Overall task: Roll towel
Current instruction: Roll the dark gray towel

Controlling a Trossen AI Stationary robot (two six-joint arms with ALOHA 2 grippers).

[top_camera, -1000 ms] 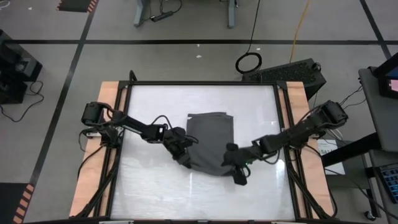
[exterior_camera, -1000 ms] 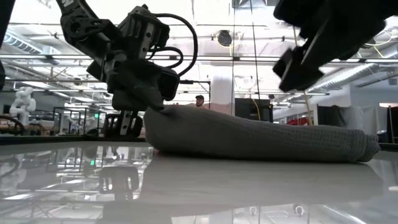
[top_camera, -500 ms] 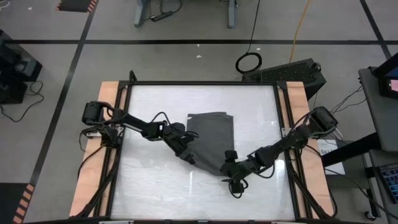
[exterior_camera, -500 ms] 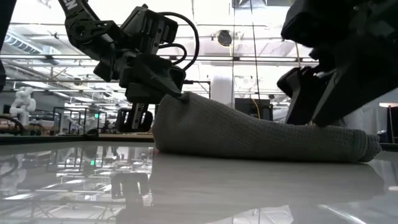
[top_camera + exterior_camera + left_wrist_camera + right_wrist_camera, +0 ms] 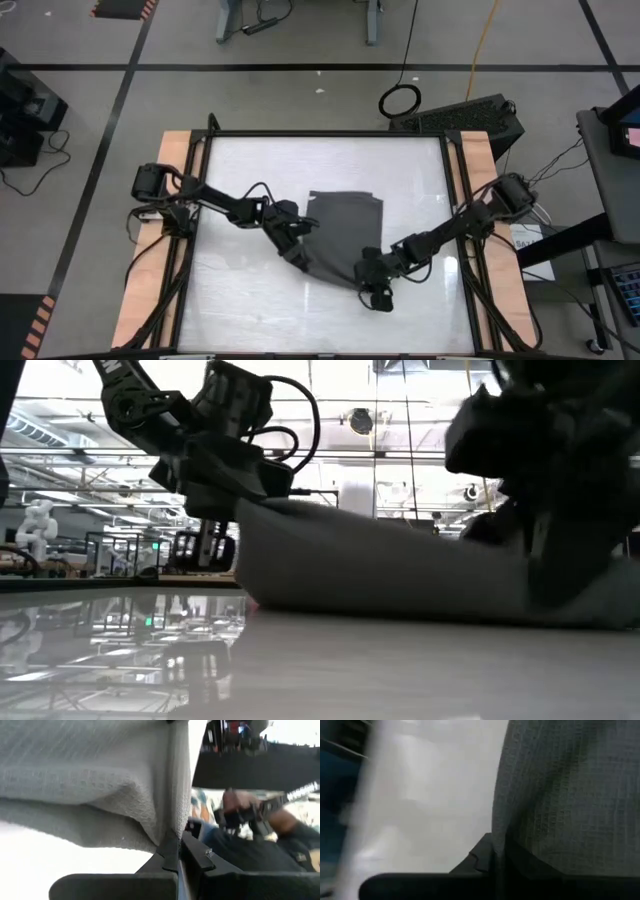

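Observation:
The dark grey towel (image 5: 345, 225) lies at the middle of the white table (image 5: 250, 300), its far part flat on the surface. My left gripper (image 5: 297, 255) is shut on its near left corner, which is raised off the table in the low view. My right gripper (image 5: 370, 280) is shut on its near right corner, low over the table. In the low view the towel (image 5: 380, 570) slopes down from my left gripper (image 5: 240, 500) toward my right gripper (image 5: 560, 530), which hides its right end. My left gripper pinches the towel's edge at the near left corner (image 5: 167, 832) between its two fingers, coming in slanting from the table's left. That corner (image 5: 262, 510) is lifted clear while the rest slopes down to the table. My right gripper pinches the towel's edge at the near right corner (image 5: 504, 837) between its two fingers, coming from the table's right side. One layer or several, I cannot tell. In the low view the gripper itself hides the contact.
A black frame (image 5: 450, 200) and wooden strips (image 5: 160, 260) border the table on the left and right. White surface lies bare near and far of the towel. Beyond the table, a person (image 5: 260, 820) shows in the left wrist view.
My right gripper has come down to the towel's near right corner and shut on it. My left gripper has raised the near left corner higher off the table, so the towel's near edge now slopes from left to right. The far part has stayed flat.

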